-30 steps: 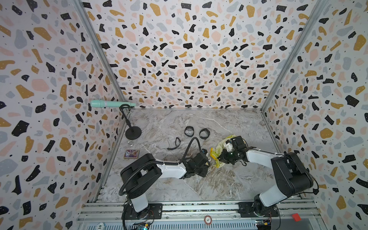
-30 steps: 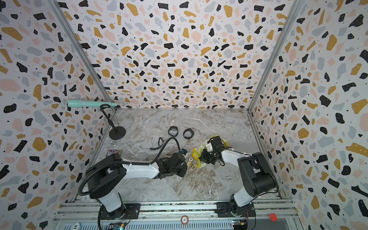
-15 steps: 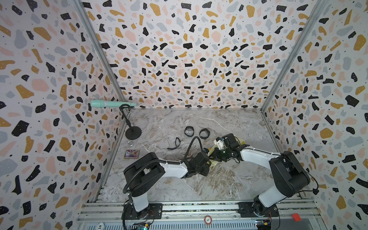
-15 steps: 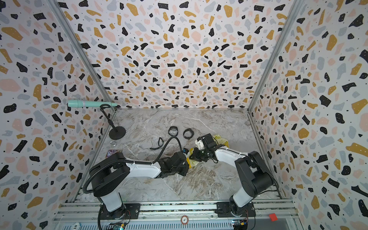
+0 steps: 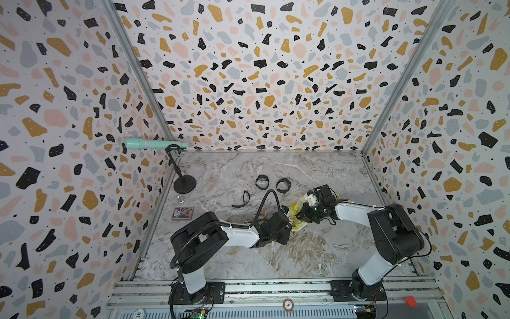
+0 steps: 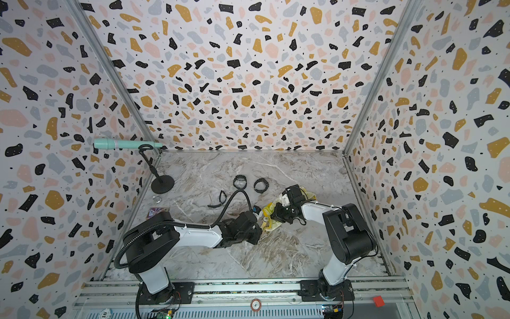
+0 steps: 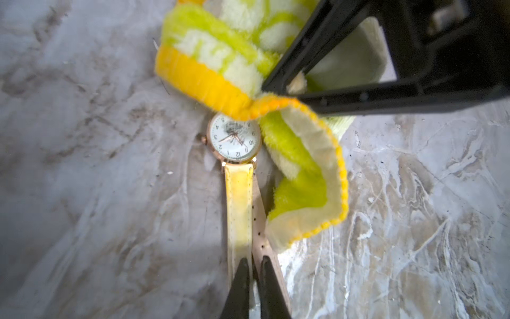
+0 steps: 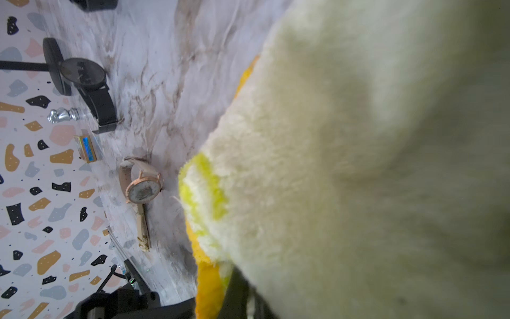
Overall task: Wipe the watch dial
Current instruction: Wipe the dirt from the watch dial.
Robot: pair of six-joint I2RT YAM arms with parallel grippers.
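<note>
Watch dial [image 7: 234, 137] at cloth [image 7: 209, 80] edge, beside right claw [image 7: 277, 89]

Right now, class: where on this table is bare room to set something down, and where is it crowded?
Free: the table front, between the left arm, right arm and rail; the rear strip behind the black bands. Crowded: the middle around cloth and watch; the left edge with stand base and card box.
</note>
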